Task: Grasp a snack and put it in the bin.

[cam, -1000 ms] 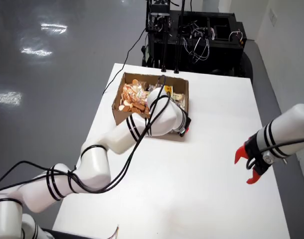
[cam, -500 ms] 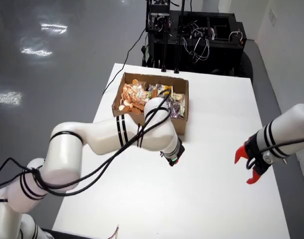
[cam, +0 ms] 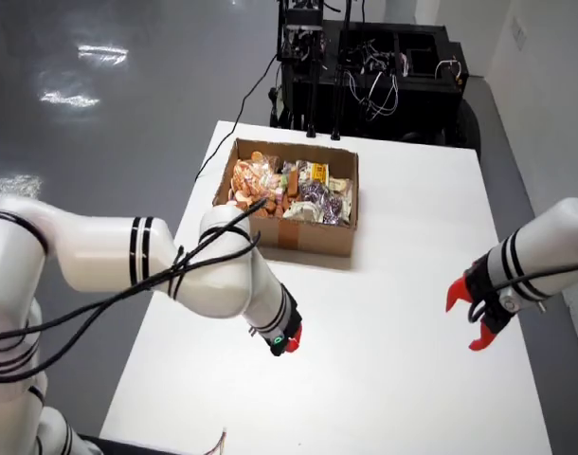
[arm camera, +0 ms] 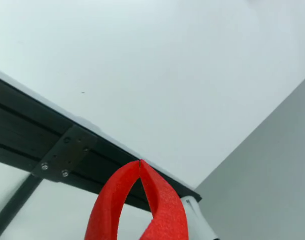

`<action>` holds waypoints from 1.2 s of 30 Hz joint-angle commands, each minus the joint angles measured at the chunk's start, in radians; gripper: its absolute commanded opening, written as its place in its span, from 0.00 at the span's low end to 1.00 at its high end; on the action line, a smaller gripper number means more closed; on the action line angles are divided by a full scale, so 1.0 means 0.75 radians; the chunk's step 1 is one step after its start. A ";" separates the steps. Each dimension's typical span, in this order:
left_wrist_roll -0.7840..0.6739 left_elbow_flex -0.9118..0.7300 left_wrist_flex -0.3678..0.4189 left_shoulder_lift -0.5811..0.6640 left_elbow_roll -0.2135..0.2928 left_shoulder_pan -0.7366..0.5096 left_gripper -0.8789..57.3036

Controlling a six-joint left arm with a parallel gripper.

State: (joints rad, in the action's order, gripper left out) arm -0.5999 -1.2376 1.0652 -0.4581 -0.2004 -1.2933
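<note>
My gripper (cam: 287, 339) hangs low over the white table (cam: 403, 398), in front of the cardboard box (cam: 313, 238) and clear of its front wall. In the overhead view only a red tip and a green light show at the wrist.

Wrist view: the red fingers (arm camera: 165, 200) curve in and meet at the tips. The gap beneath them shows only black rail and pale background, so the gripper (arm camera: 140, 162) is closed with nothing visibly held.

Snacks (cam: 308, 194) lie in the box: orange packets to the left in the overhead view, mixed wrappers to the right. The box sits toward the far left part of the table, near the far edge.

Room to move: bare tabletop runs from my gripper toward the near edge and toward the right. The table's left edge is near my elbow, with grey floor beyond it.

The second arm's gripper (cam: 471, 318) hangs at the right edge, its red fingers apart, well away from mine.

A black rack (cam: 384, 66) stands past the far edge. In the wrist view a black rail (arm camera: 22, 130) with a bolted plate crosses behind my fingers.
</note>
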 commanded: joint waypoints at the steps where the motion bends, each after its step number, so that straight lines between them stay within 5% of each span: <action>1: 0.018 -0.110 -0.034 0.078 0.006 -0.001 0.01; 10: 0.177 -0.147 -0.035 0.108 0.017 -0.010 0.01; 23: 0.443 0.207 0.111 -0.062 0.027 -0.003 0.01; 36: 0.382 0.287 0.097 -0.102 0.155 0.104 0.01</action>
State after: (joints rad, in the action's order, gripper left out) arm -0.2848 -1.0225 1.1397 -0.5343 -0.0884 -1.2278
